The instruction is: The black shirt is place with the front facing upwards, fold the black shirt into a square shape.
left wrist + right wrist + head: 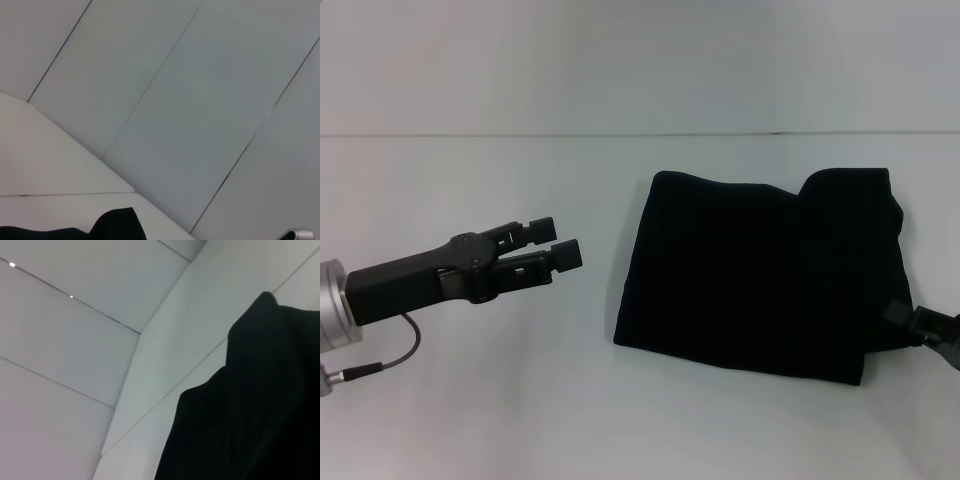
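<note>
The black shirt (760,275) lies folded into a rough rectangle on the white table (470,400), right of centre in the head view, with no lettering showing. My left gripper (555,242) hovers open and empty to the left of the shirt, well apart from it. My right gripper (928,332) sits at the picture's right edge, against the shirt's near right corner. A corner of the shirt (117,227) shows in the left wrist view. The shirt (250,405) fills a large part of the right wrist view.
The table's far edge (620,135) meets a pale wall. A grey cable (390,360) hangs from the left arm near the left edge. Bare table surface lies left of and in front of the shirt.
</note>
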`<action>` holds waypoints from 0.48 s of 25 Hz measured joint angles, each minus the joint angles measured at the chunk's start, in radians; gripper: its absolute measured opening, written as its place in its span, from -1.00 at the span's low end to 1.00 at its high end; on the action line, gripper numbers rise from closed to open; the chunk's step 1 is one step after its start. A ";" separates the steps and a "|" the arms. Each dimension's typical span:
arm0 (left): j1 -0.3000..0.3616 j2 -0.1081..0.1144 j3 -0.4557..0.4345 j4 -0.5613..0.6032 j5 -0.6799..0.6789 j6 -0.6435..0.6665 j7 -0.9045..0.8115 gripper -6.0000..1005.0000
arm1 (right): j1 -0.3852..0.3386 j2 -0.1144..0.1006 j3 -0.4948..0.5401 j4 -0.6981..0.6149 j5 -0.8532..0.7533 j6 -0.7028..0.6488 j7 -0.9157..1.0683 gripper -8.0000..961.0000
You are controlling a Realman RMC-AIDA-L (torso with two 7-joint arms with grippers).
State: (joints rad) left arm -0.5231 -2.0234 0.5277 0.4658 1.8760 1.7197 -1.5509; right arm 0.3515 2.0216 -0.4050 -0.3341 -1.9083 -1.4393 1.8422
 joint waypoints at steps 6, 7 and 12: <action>0.000 0.000 0.000 0.000 0.000 0.000 0.000 0.89 | 0.000 0.006 -0.007 0.001 0.000 -0.026 -0.064 -0.89; 0.000 0.000 0.000 0.001 0.000 0.000 0.000 0.89 | -0.002 0.006 -0.007 0.001 0.000 -0.038 -0.084 -0.89; 0.000 0.000 0.000 0.001 0.001 0.000 0.002 0.89 | -0.015 0.010 -0.001 0.001 0.000 -0.097 -0.176 -0.88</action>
State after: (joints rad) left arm -0.5231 -2.0232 0.5276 0.4664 1.8768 1.7195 -1.5486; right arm 0.3368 2.0318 -0.4059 -0.3328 -1.9082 -1.5362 1.6657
